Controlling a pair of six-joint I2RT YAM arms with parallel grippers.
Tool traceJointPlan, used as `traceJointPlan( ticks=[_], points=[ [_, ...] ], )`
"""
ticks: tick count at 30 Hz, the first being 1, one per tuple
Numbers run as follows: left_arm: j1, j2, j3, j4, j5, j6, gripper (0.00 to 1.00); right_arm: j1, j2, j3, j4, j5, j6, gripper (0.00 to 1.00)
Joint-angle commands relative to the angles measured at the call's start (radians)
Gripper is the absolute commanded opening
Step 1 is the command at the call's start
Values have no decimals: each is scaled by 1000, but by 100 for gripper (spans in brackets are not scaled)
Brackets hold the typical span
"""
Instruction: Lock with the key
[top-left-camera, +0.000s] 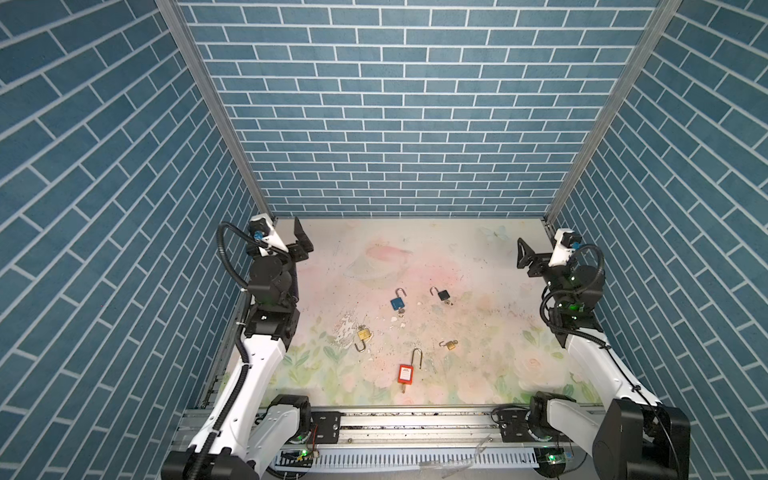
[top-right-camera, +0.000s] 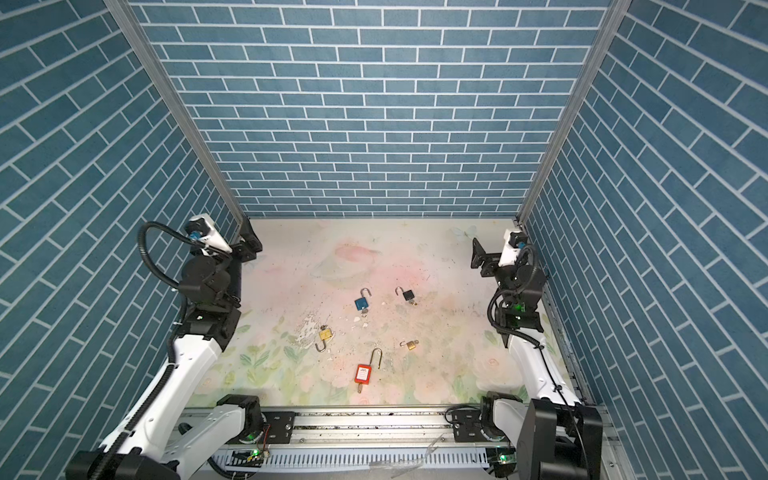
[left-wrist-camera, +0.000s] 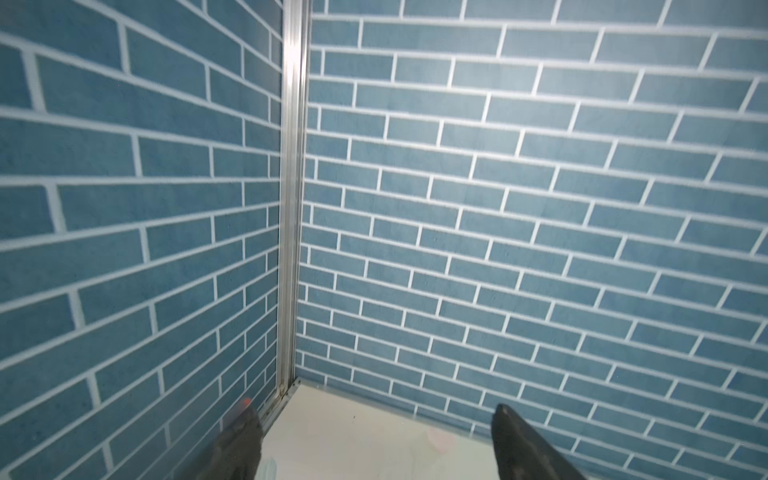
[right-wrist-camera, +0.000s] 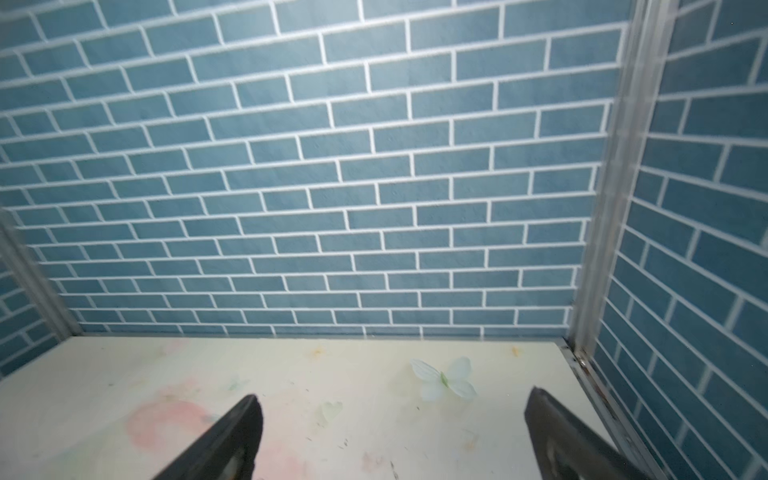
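Note:
Several padlocks lie mid-table in both top views, all with shackles swung open: a blue one (top-left-camera: 397, 302), a black one (top-left-camera: 444, 295), a brass one (top-left-camera: 363, 333), a small brass one (top-left-camera: 449, 344) and a red one (top-left-camera: 405, 373) with a long shackle. A key (top-left-camera: 403, 388) sticks out of the red lock's bottom, and the blue lock has a key (top-left-camera: 401, 311) too. My left gripper (top-left-camera: 302, 239) (left-wrist-camera: 374, 411) hangs open and empty at the far left corner. My right gripper (top-left-camera: 524, 253) (right-wrist-camera: 395, 395) is open and empty at the far right. Neither wrist view shows a lock.
Blue brick-pattern walls (top-left-camera: 399, 124) close in the table (top-left-camera: 374, 257) on three sides, with metal corner posts (left-wrist-camera: 291, 208). A rail (top-left-camera: 415, 419) runs along the front edge. A printed butterfly (right-wrist-camera: 444, 379) marks the mat near the right gripper.

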Motion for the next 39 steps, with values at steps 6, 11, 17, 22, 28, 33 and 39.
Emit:
traceJointPlan(
  ticks=[6, 11, 17, 22, 28, 33, 39],
  points=[
    [4, 12, 249, -388, 40, -184, 87, -12, -27, 177, -304, 173, 404, 99],
    [1, -30, 249, -420, 322, -185, 87, -24, 14, 298, -434, -13, 436, 99],
    [-7, -38, 219, -430, 308, -317, 87, -62, 72, 269, -260, -349, 531, 99],
    [-7, 64, 299, -602, 382, -376, 87, -108, 25, -14, 171, -261, 821, 99],
    [-14, 221, 376, -869, 411, -456, 87, -135, 145, 92, -43, -499, 691, 99],
    [-51, 316, 417, -1036, 371, -469, 87, -123, 194, 58, -114, -492, 701, 92],
    [-154, 381, 402, -1111, 301, -488, 87, -64, 271, 148, -452, -363, 537, 88]
  ],
)
